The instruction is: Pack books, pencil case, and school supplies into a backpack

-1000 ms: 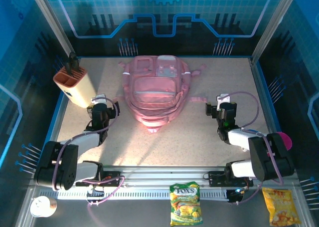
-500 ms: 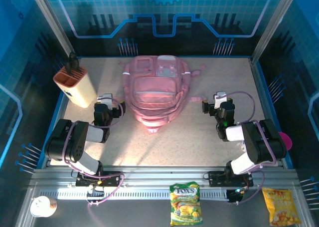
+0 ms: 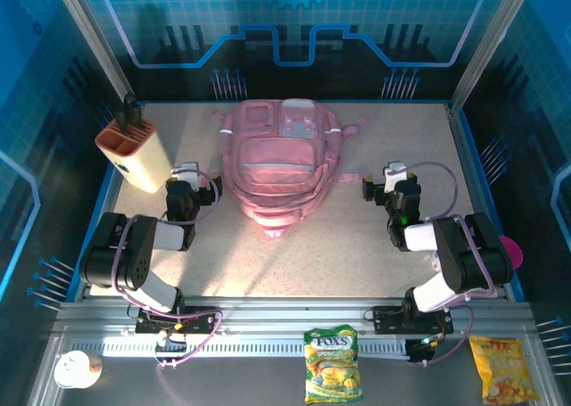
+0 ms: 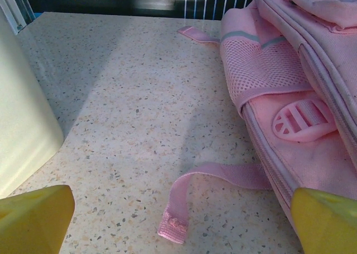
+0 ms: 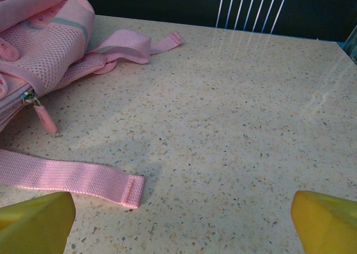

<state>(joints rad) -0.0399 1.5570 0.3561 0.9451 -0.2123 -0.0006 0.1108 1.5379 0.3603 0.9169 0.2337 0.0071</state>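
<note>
The backpack (image 3: pixel 278 165) lies flat in the middle of the bench (image 3: pixel 401 129), its long axis running near to far. The left gripper (image 3: pixel 186 185) sits just beside its left flank. The right gripper (image 3: pixel 394 187) stands farther off on its right. Both are released and empty.

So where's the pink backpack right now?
In the top view the pink backpack lies in the middle of the table, toward the far edge, right of the beige holder.

Pink backpack (image 3: pixel 278 161) lying flat mid-table, front pockets up, zippers closed, loose straps (image 4: pixel 212 181) trailing on tabletop
</note>
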